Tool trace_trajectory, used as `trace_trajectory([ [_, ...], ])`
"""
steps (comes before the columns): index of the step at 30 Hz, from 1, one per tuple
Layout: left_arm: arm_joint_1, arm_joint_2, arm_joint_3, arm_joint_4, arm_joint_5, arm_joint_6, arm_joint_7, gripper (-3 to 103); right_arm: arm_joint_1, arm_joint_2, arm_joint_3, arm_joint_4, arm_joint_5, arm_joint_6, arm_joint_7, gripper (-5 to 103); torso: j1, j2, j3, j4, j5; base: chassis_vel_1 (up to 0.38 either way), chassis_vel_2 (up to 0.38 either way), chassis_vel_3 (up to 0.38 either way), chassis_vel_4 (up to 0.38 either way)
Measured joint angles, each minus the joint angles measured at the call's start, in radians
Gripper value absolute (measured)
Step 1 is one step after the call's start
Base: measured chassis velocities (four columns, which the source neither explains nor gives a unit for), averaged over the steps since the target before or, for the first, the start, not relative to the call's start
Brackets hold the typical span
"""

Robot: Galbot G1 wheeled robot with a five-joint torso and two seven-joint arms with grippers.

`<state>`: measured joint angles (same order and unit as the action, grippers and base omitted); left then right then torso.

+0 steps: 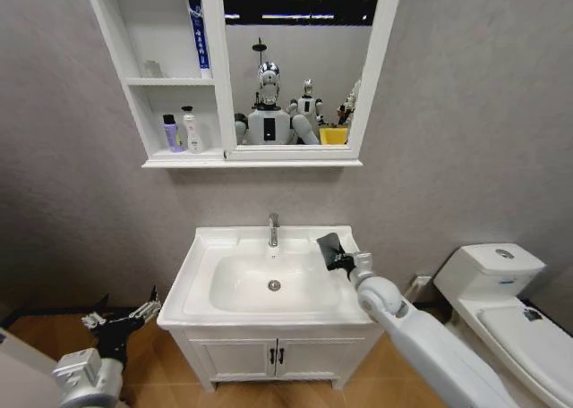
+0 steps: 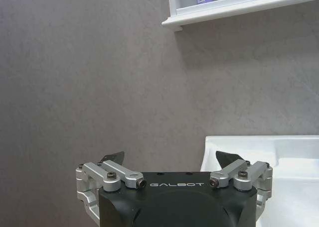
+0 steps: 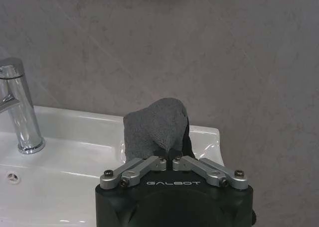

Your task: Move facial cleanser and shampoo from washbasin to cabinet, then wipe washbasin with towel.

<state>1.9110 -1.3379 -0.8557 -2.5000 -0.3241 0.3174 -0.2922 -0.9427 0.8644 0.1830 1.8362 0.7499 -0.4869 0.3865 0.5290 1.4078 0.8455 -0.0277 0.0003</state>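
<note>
The dark grey towel [image 3: 158, 125] is pinched between the closed fingers of the right gripper [image 3: 170, 156], bunched upward above the washbasin's [image 1: 201, 269] back right corner, right of the chrome tap [image 1: 273, 230]. The left gripper [image 1: 121, 318] is held low, left of the washbasin, fingers spread and empty.

A purple bottle [image 1: 169, 132] and a white bottle [image 1: 192, 130] stand side by side on the cabinet's [image 1: 132, 113] lower shelf before me; a blue-labelled tube [image 1: 199, 34] stands one shelf above.

Even, bright indoor light, soft glare on the washbasin [image 1: 201, 287], sharp focus
</note>
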Motion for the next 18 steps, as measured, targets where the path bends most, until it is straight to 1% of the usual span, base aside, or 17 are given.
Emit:
trace_trajectory([
  [1,0.0,0.0,0.0,0.0,0.0,0.0,0.0,100,0.0,0.0,0.0,0.0,0.0,0.0,0.0,1,0.0,0.0,0.0,0.0,0.0,0.0,0.0,0.0,0.0],
  [2,0.0,0.0,0.0,0.0,0.0,0.0,0.0,100,0.003,0.001,0.015,-0.027,-0.003,0.018,-0.036,1,0.0,0.0,0.0,0.0,0.0001,0.0,0.0,0.0,0.0],
  [3,0.0,0.0,0.0,0.0,0.0,0.0,0.0,100,0.003,0.001,0.015,-0.027,-0.003,0.018,-0.036,1,0.0,0.0,0.0,0.0,0.0001,0.0,0.0,0.0,0.0],
  [5,0.0,0.0,0.0,0.0,0.0,0.0,0.0,100,0.023,0.011,0.03,-0.129,-0.028,0.093,-0.143,1,0.0,0.0,0.0,0.0,0.0,0.0,0.0,0.0,0.0],
  [6,0.0,0.0,0.0,0.0,0.0,0.0,0.0,100,0.023,0.011,0.03,-0.129,-0.028,0.093,-0.143,1,0.0,0.0,0.0,0.0,0.0,0.0,0.0,0.0,0.0],
  [8,0.0,0.0,0.0,0.0,0.0,0.0,0.0,100,0.045,0.031,0.024,-0.225,-0.049,0.173,-0.178,1,0.0,0.0,0.0,0.0,0.0001,0.0,0.0,0.0,0.0],
  [9,0.0,0.0,0.0,0.0,0.0,0.0,0.0,100,0.052,0.04,0.02,-0.256,-0.051,0.189,-0.181,1,0.0,0.0,0.0,0.0,0.0002,0.0,0.0,0.0,0.0],
  [11,0.0,0.0,0.0,0.0,0.0,0.0,0.0,100,0.069,0.054,0.011,-0.308,-0.042,0.211,-0.192,1,0.0,0.0,0.0,0.0,-0.0001,0.0,0.0,0.0,0.0],
  [13,0.0,0.0,0.0,0.0,0.0,0.0,0.0,100,0.074,0.058,0.008,-0.322,-0.043,0.22,-0.196,1,0.0,0.0,0.0,-0.0001,-0.0001,0.0,0.0,0.0,0.0],
  [15,0.0,0.0,0.0,0.0,0.0,0.0,0.0,100,0.102,0.079,-0.011,-0.381,-0.055,0.273,-0.214,1,0.0,0.0,0.0,0.0,-0.0001,0.0,0.0,0.0,0.0],
  [16,0.0,0.0,0.0,0.0,0.0,0.0,0.0,100,0.102,0.079,-0.011,-0.381,-0.055,0.273,-0.214,1,0.0,0.0,0.0,0.0,-0.0001,0.0,0.0,0.0,0.0],
  [18,0.0,0.0,0.0,0.0,0.0,0.0,0.0,100,0.128,0.099,-0.023,-0.418,-0.051,0.297,-0.219,1,0.0,0.0,0.0,0.0002,-0.0001,0.0,0.0,0.0,0.0],
])
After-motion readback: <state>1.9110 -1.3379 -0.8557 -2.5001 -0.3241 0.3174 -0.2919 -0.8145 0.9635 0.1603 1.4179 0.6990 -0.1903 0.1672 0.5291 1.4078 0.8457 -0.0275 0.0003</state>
